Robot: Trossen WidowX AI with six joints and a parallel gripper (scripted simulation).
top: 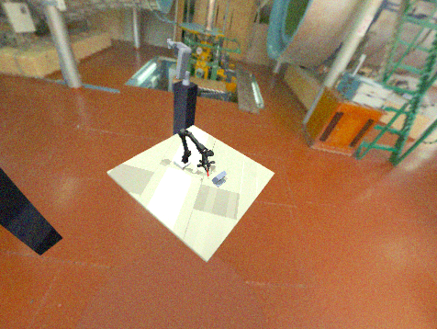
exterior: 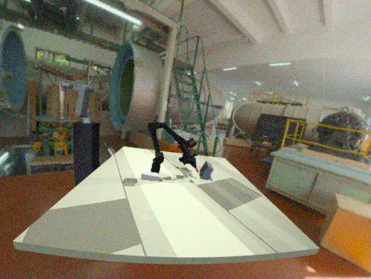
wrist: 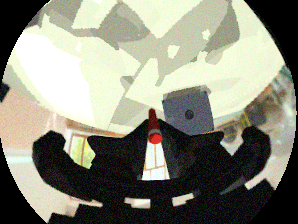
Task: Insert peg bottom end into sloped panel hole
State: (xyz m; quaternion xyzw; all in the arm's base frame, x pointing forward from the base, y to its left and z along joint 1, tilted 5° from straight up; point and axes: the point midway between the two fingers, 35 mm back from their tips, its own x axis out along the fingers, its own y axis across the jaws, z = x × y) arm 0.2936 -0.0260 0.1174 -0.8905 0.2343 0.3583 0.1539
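Note:
A red peg [top: 207,174] [exterior: 197,170] [wrist: 152,116] is held between the fingers of my gripper [top: 207,168] [exterior: 194,165] [wrist: 153,121], which is shut on it. In the top and exterior views the peg slants down from the fingers, its lower end free. The blue-grey sloped panel [top: 219,178] [exterior: 206,171] [wrist: 175,111] stands beside the peg, a short gap apart in the top and exterior views. In the wrist view its face shows a small dark round hole [wrist: 189,114], to the right of the peg. The peg looks round, with a red near end.
The arm's white base [exterior: 151,177] stands on the pale table [top: 207,243] [exterior: 164,238], which has grey shadow patches. A dark pillar [top: 184,107] [exterior: 86,152] with a grey device on top stands past the table's edge, behind the arm.

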